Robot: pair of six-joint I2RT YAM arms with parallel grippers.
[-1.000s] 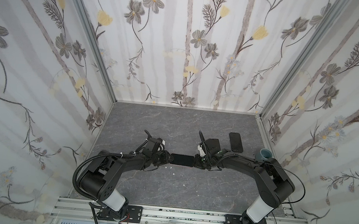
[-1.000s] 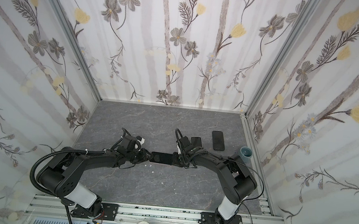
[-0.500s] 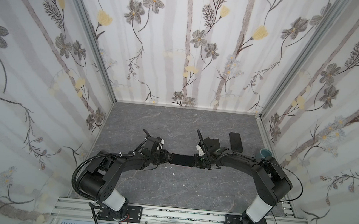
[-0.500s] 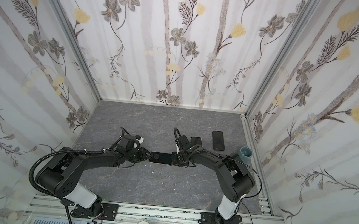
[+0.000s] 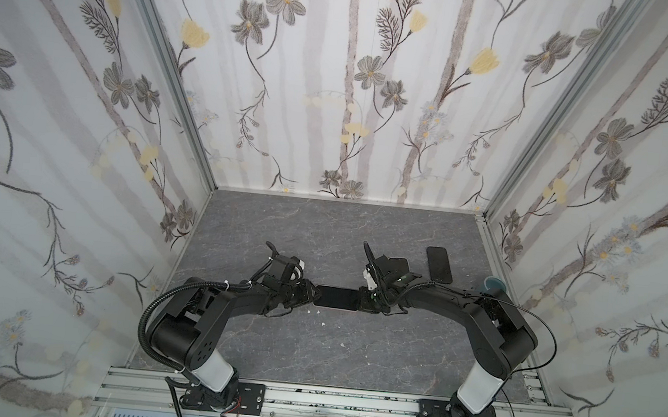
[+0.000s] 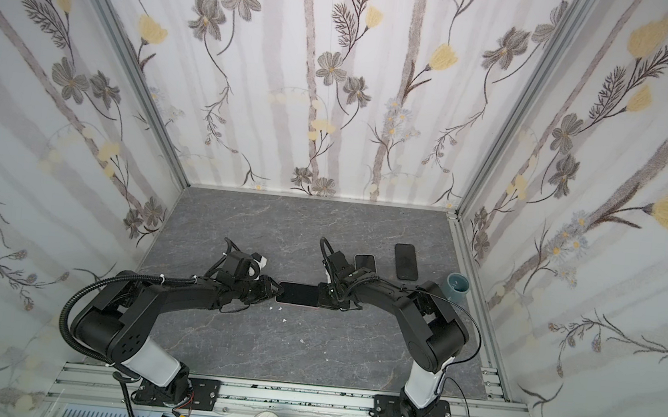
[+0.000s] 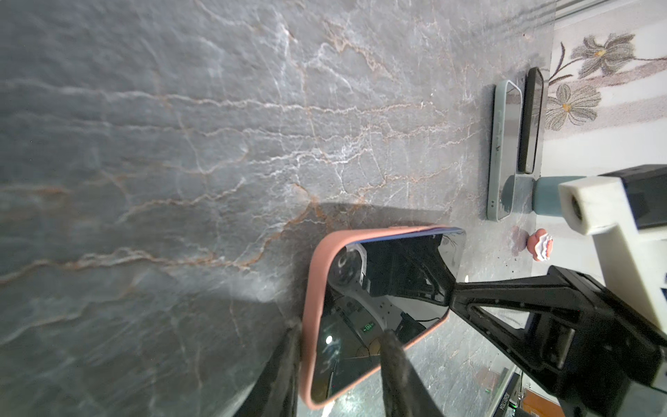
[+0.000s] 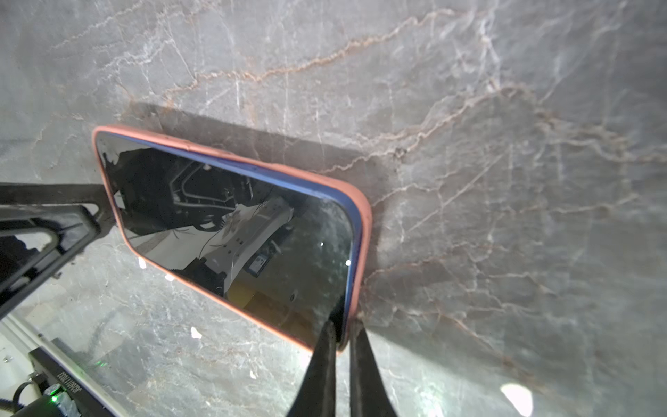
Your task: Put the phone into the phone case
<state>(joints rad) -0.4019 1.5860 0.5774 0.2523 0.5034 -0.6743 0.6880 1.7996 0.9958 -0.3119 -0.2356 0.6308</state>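
Scarcely anything has moved over the last second: in both top views the phone and the two arms meeting at it have drifted at most a touch toward 9 o'clock. It sits mid-bench, screen up, inside the salmon phone case, long axis running 9 to 3 o'clock. Whether the pair rests flat or is held just clear of the surface I cannot tell.

A strip of the phone's blue edge shows above the case rim along one long side, and round the 3 o'clock end. As far as I can judge, that side is the 12 o'clock one. The opposite long side looks flush. My reading is that the phone is in but not fully seated.

The right jaws are closed tight at the 3 o'clock end, pinching the case's end wall and the phone's edge through the thickness. The left jaws stand partly apart at the 9 o'clock end. One finger lies against the outside of the case and the other finger is over the screen, holding nothing that I can see.

Each arm is at one end of the long axis and equally near, so pressing the proud edge home probably falls to the freer left one.

Toward 1 o'clock a grey-cased phone and a bare dark phone lie side by side. A teal cup stands near the wall toward 2 o'clock.
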